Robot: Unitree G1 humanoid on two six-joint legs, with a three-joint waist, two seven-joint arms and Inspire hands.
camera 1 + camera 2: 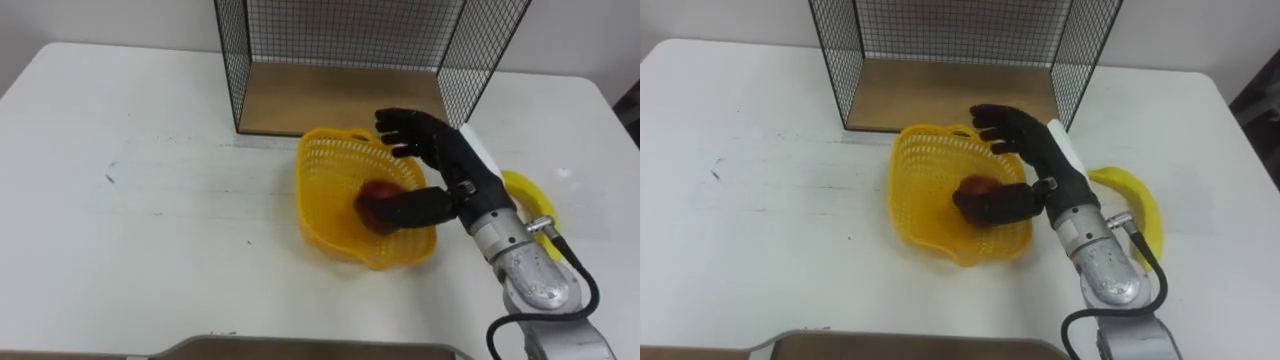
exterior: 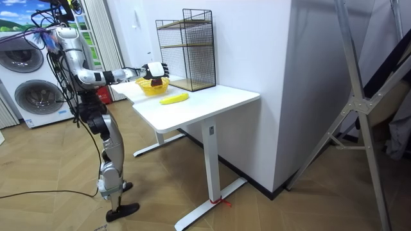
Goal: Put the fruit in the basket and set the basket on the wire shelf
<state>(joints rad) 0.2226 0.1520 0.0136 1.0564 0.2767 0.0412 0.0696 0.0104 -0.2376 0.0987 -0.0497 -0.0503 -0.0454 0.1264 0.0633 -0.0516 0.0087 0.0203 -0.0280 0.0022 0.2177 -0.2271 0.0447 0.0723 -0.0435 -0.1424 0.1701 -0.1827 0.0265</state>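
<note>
The robot stands at the white table [image 1: 130, 200], and its right hand [image 1: 450, 160] reaches over the yellow plastic mesh basket [image 1: 320, 200], which sits on the table just in front of the black wire shelf with a wooden floor [image 1: 232, 60]. The fingers are close together and half bent above the far rim, and the thumb points to the left, beside the round dark red fruit [image 1: 372, 197] that lies inside the basket; so the hand is opening and grips nothing. I judge that the step in hand is letting go of this 1 fruit. To do it well, the hand should rise straight up, so that the thumb does not drag the fruit or tip the light basket. The yellow curved banana [image 1: 1130, 195] lies on the table to the right of the basket, partly hidden by the forearm. Its long axis runs from far left to near right, with the curve bulging to the right. For the next pick, the hand probably should come across this axis, near the middle of the banana.
</note>
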